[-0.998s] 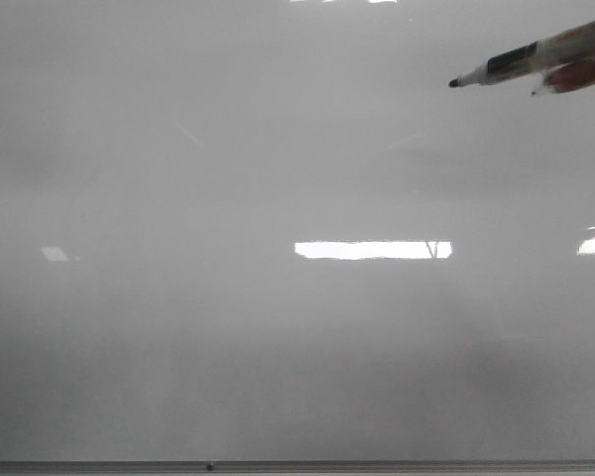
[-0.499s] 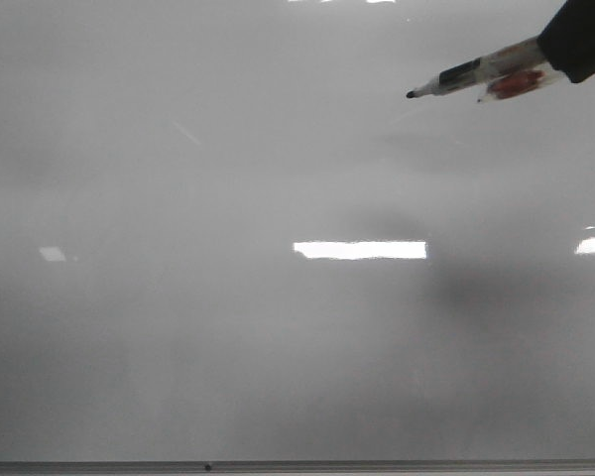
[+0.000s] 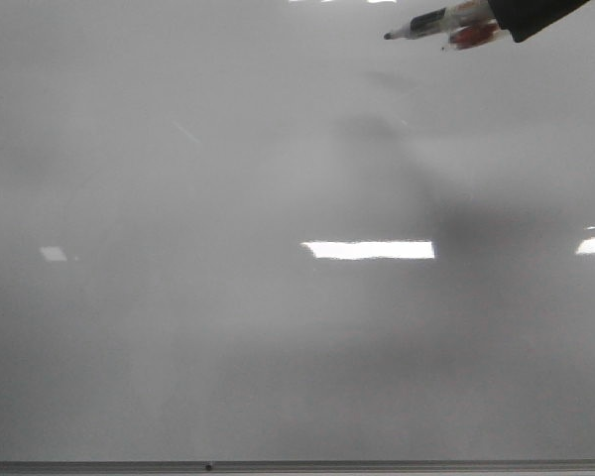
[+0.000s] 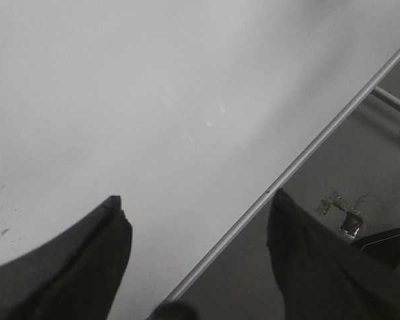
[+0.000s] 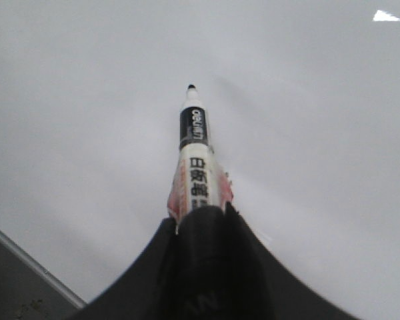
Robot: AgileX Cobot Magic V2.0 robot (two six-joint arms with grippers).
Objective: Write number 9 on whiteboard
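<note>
Whiteboard (image 3: 228,327) surface is seen filling the front view, its glossy grey face broken by bright rectangular reflections (image 3: 368,250) and bordered by a thin grey frame along the 6 o'clock edge. No marker stroke is made out on it in this view. A marker (image 3: 438,22) is held at about 1 o'clock by the right gripper (image 3: 521,12), its dark tip pointed toward 9 o'clock; whether the tip is touching the board cannot be told.

From the left wrist, the left gripper (image 4: 197,253) is shown with its two dark fingers (image 4: 87,260) spread wide and nothing held between them, the board's frame edge (image 4: 300,157) being crossed beneath.

From the right wrist, the marker (image 5: 195,160) is seen clamped between the closed dark fingers (image 5: 207,267), its white barrel printed in black, a black band below the nib, which is directed at the whiteboard (image 5: 87,100).
</note>
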